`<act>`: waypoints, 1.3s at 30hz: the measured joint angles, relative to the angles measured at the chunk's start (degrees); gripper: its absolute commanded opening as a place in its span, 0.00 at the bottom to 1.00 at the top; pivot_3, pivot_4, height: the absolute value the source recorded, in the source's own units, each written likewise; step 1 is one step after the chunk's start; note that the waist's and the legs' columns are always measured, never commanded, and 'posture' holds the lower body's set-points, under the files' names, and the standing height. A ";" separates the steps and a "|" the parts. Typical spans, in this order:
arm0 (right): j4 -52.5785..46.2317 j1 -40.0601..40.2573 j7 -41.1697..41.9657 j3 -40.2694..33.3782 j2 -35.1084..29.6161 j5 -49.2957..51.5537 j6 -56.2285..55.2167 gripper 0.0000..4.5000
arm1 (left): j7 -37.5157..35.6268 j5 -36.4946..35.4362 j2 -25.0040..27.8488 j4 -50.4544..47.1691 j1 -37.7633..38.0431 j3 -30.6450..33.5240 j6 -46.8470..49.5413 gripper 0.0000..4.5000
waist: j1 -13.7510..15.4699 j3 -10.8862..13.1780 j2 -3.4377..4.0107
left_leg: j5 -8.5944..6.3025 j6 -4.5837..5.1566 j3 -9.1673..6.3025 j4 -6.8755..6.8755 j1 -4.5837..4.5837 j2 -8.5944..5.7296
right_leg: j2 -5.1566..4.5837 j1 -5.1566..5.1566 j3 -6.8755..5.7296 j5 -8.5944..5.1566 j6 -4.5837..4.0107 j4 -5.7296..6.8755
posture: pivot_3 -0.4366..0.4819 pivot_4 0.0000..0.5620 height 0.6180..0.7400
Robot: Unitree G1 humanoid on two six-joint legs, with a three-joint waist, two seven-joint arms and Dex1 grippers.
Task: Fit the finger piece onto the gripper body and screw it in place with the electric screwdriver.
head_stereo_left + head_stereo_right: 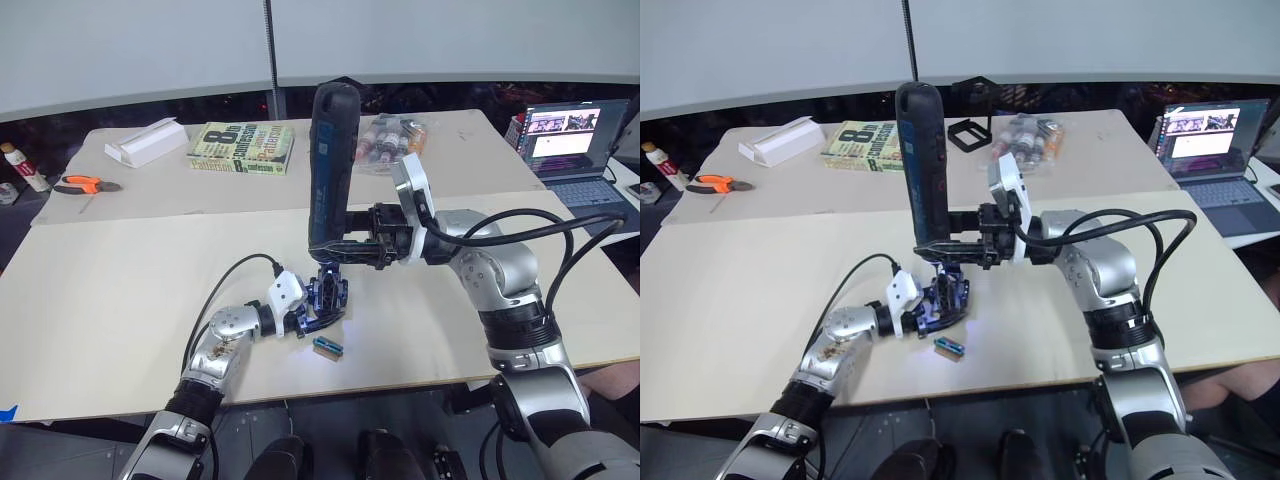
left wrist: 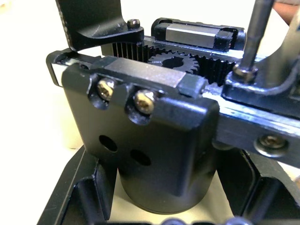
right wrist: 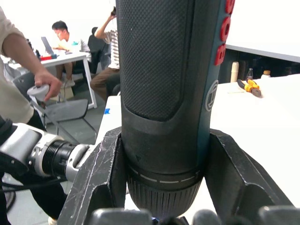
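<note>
Nearest the table's front edge, a small blue block (image 1: 328,346) is lying just beside the left gripper (image 1: 303,318), which is clamping the gripper body (image 1: 327,293) against the tabletop. Up close, that body (image 2: 154,140) is showing as a chunky black block with two brass screws, a toothed gear and racks. Above it, the right gripper (image 1: 962,249) is clenching the electric screwdriver (image 1: 924,165) upright, its thin bit (image 2: 253,35) touching a screw. Whether the finger piece is fitted is hard to make out. Farther back, a book (image 1: 241,147) and orange pliers (image 1: 85,184) are resting.

A pale bench (image 1: 120,290) stands before a white wall (image 1: 130,40); a second desk (image 3: 70,57) (people seated there) beyond.
</note>
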 measured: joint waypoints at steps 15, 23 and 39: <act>-8.49 -7.47 -1.58 -6.36 0.30 10.26 2.96 0.43 | 1.18 0.74 -0.28 2.91 -0.66 -0.15 -0.66 0.55 | -0.27 -0.37 -0.37 | -0.35 0.52 -0.10 -0.27 1.04 0.11 | 0.06 1.09 -0.03 -0.01 -0.01 -0.39 | 0.48 0.27 1.00; -8.78 -4.38 1.52 -6.36 -4.85 9.92 2.47 0.43 | 1.19 0.72 -0.44 2.74 -0.59 -0.06 -0.59 0.55 | -0.25 -0.39 -0.35 | -0.16 0.20 -0.09 -0.27 1.01 0.11 | 0.06 1.11 -0.02 -0.01 -0.01 -0.46 | 0.48 0.27 1.00; -9.94 6.46 2.73 -12.23 -16.99 8.50 0.49 0.43 | -1.20 -2.79 7.40 -8.27 6.80 4.08 5.47 0.99 | -0.41 -0.38 -0.35 | -0.18 0.18 -0.04 -0.49 0.88 0.14 | 0.06 0.94 0.06 -0.01 -0.01 -0.64 | 0.48 0.27 1.00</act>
